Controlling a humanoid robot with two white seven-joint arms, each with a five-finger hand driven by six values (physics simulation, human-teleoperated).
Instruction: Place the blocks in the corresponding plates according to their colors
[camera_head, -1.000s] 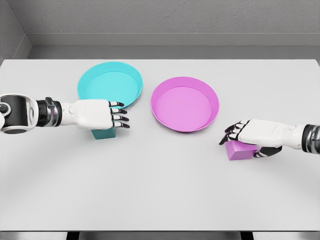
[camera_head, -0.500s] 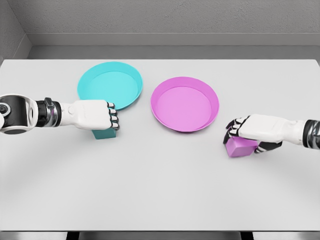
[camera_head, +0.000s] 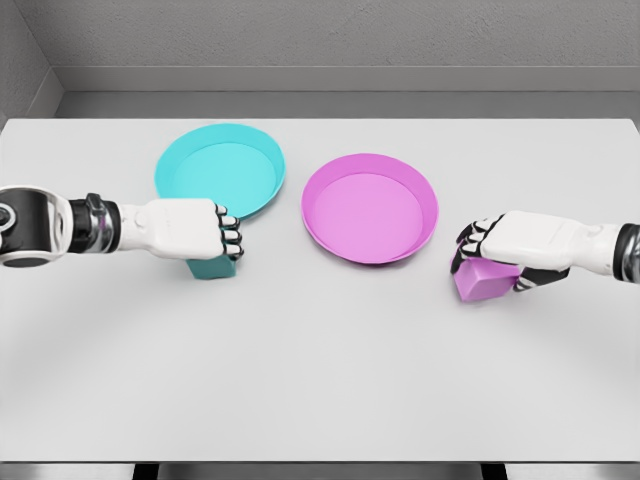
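On table | left robot hand grasps teal block | right robot hand grasps magenta block

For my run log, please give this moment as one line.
left hand: shut on teal block | right hand: shut on purple block | plates: empty

You were working in a bare simulated test bench, not a lived-in room. A plain white table filled nearly the whole view, set against flat grey walls with no furniture or decoration. Its only props were two single-coloured plates, cyan and magenta, each with a matching block, all rendered smooth and unmarked.
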